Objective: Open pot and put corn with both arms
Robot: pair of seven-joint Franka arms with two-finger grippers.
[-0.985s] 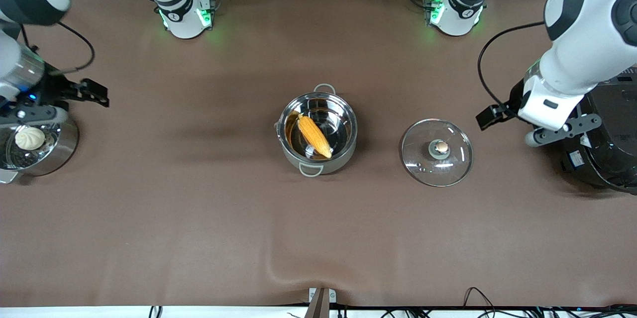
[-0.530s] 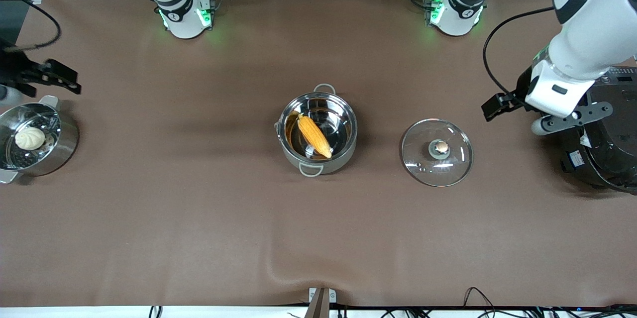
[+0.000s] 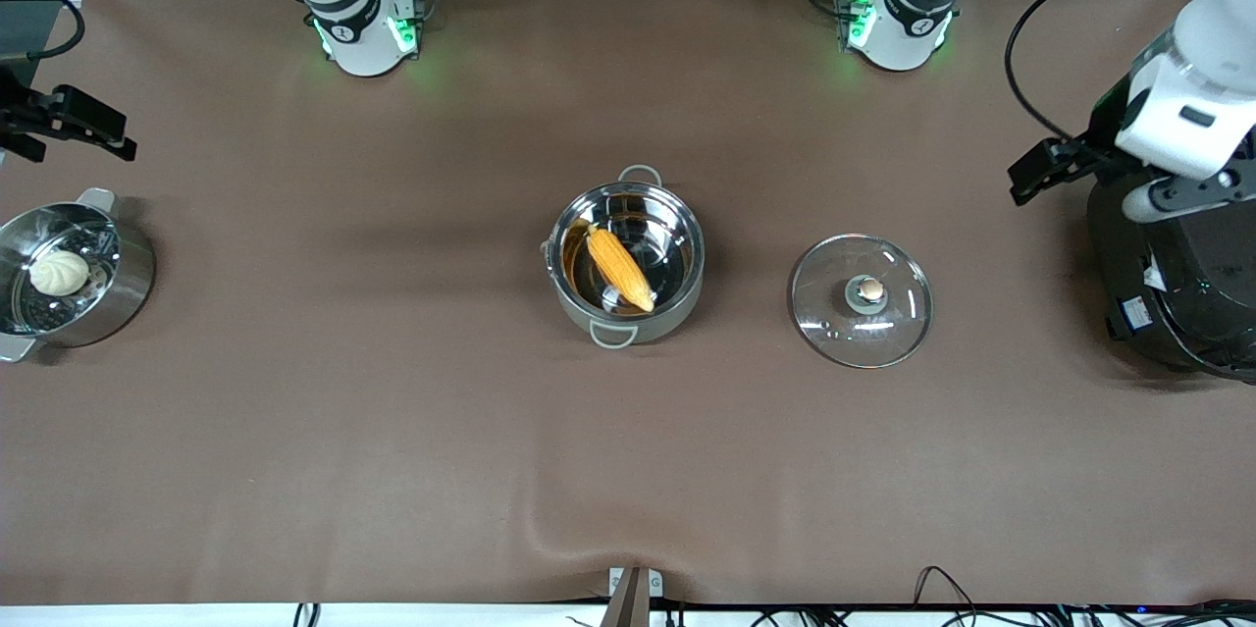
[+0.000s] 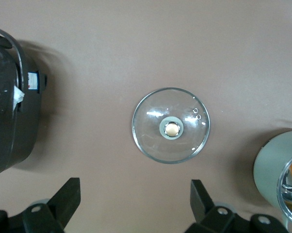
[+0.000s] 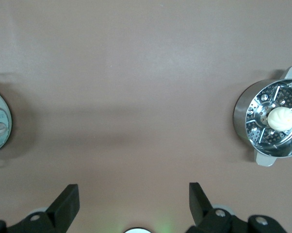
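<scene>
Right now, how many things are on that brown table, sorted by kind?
Pots: 2, the pot and the steamer pot
Glass lid: 1
Corn: 1, in the pot
White bun: 1, in the steamer pot
Black cooker: 1
Total: 6

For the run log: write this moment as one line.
pot: open | corn: in pot | lid: on table beside pot | left gripper: open, above lid | right gripper: open, near steamer pot
</scene>
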